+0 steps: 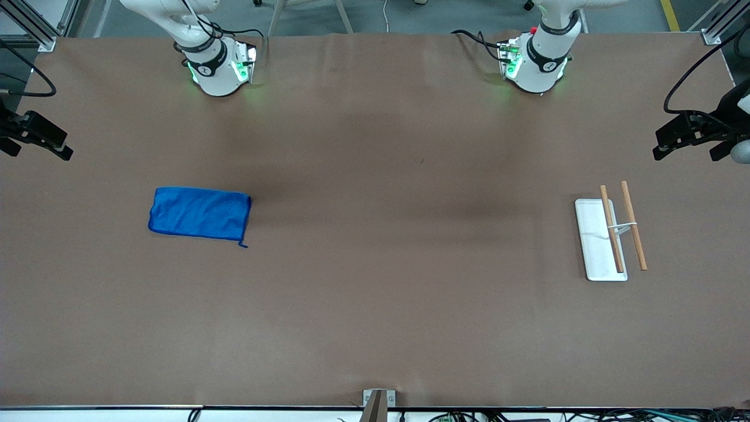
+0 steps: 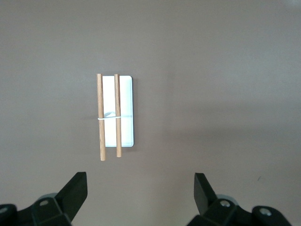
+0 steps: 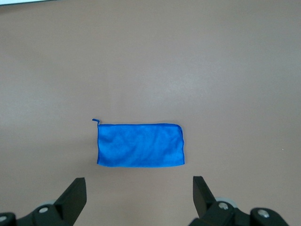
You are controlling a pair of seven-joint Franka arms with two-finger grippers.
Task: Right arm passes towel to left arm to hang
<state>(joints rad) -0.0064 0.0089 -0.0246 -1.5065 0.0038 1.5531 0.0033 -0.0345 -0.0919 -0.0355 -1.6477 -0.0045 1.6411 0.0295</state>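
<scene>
The blue towel [image 1: 199, 213] [image 3: 140, 145] lies flat on the brown table toward the right arm's end, its small loop at one corner. High over the table between the towel and its own base, my right gripper [image 3: 138, 186] [image 1: 36, 151] hangs open and holds nothing. A white rack tray [image 1: 597, 240] [image 2: 126, 113] with two wooden rods [image 1: 633, 225] stands toward the left arm's end. My left gripper [image 2: 139, 181] [image 1: 690, 153] is open and bare, high above the table close to the rack.
Both arm bases [image 1: 217, 70] [image 1: 536, 64] stand at the table's edge farthest from the front camera. A small bracket [image 1: 378, 401] sits at the edge nearest that camera. Brown tabletop [image 1: 398, 234] stretches between towel and rack.
</scene>
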